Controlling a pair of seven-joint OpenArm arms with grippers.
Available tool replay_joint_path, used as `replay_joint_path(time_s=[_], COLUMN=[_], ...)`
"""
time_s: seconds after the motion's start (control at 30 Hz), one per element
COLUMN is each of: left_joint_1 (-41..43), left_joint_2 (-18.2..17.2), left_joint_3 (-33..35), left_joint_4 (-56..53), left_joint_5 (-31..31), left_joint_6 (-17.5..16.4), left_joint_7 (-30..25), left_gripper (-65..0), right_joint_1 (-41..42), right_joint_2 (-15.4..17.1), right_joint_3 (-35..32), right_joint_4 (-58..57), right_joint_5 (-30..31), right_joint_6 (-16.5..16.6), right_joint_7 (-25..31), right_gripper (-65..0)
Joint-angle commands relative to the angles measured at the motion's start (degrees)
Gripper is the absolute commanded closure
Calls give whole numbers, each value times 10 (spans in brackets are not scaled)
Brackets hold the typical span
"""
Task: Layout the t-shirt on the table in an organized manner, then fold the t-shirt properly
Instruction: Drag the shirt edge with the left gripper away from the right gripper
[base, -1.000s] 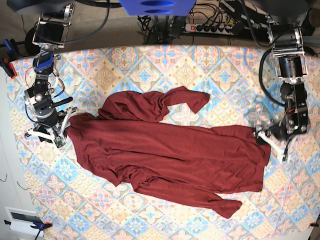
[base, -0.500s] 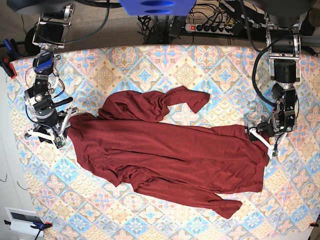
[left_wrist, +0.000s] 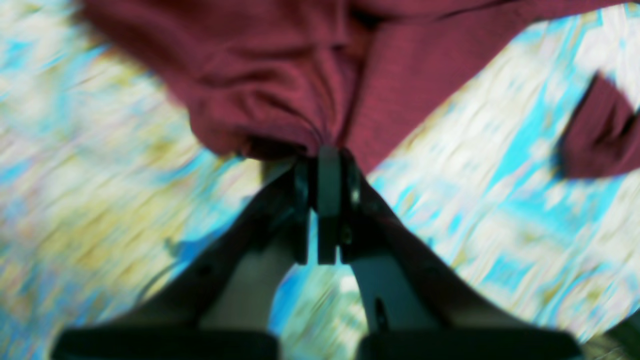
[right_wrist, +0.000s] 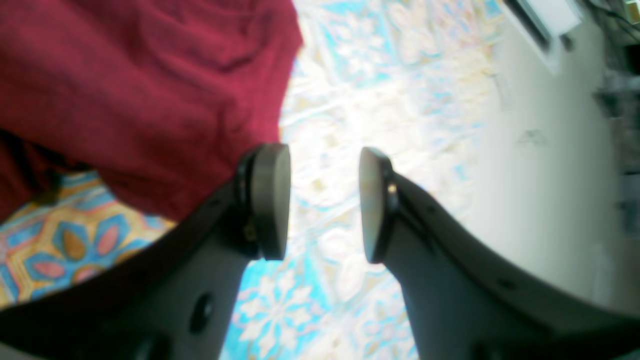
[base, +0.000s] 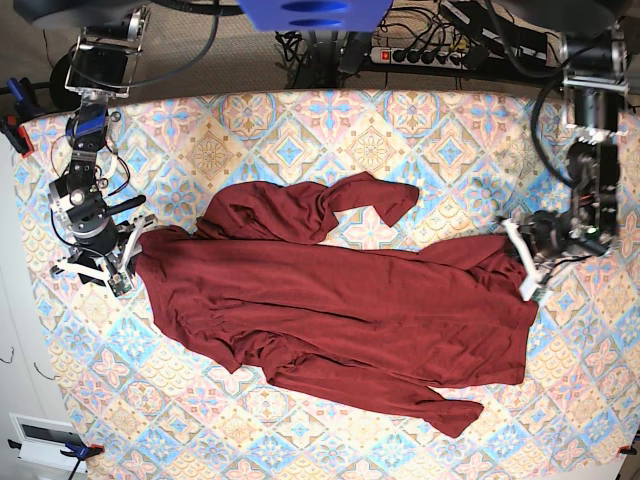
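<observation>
Robot lab or workshop bench; two arms (base: 82, 190) mounted at tabletop (base: 300, 120) corners; power strip (base: 425, 55) and tangled cables behind; clamps (base: 15, 125) pinning patterned cloth.

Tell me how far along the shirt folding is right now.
Early. Done: the maroon t-shirt lies on the patterned table, but rumpled, one sleeve bunched on top. In hand: the left hand has pinched shut on the shirt's edge; the right hand is open beside the cloth, holding nothing. Left: flattening it and every fold.
</observation>
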Motion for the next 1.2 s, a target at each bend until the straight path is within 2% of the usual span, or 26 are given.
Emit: replay_joint_path(time_s=[0.0,0.07,0.17,0.33,0.4,0.53,0.67,0.77,0.93,1.07,1.17], left_joint_1=[6,31,60,80,83,83,79,78,78,78,78], left_joint_2=[-23,-58,-90,-123,-126,-120,-96,-80,-50,-46,-46], left_joint_3=[-16,-44,-72,-80,-80,-78,-54,-38,-41,-40,-40], left_joint_4=[14,16,15,-19,-43,-63,-64,-64,-62,-61,-61], left_joint_5=[-13,-26,-29,-27,-27,-26,-21,3,58,64,64], left_joint_6=[-4,-17,-31,-31,-31,-29,-28,-28,-28,-28,-28], left_joint_7=[-2,-2,-2,-5,-29,-52,-53,-54,-54,-54,-54], left_gripper=[0,0,0,0,0,0,0,0,0,0,0], right_joint_1=[8,8,9,9,9,8,8,8,32,52,52], right_joint_2=[10,10,10,10,10,10,11,11,10,5,3], right_joint_3=[3,3,3,-26,-37,-62,-91,-100,-128,-132,-128], right_joint_4=[-2,-19,-34,-44,-44,-38,-32,-32,-36,-67,-85], right_joint_5=[-3,-3,-3,-2,-1,-1,-1,0,1,4,36], right_joint_6=[-4,-4,-4,-4,-4,-4,-1,31,35,35,35], right_joint_7=[6,6,6,6,6,6,6,-4,-22,-22,-22], right_gripper=[-222,-222,-222,-222,-222,-222,-222,-222,-222,-222,-222])
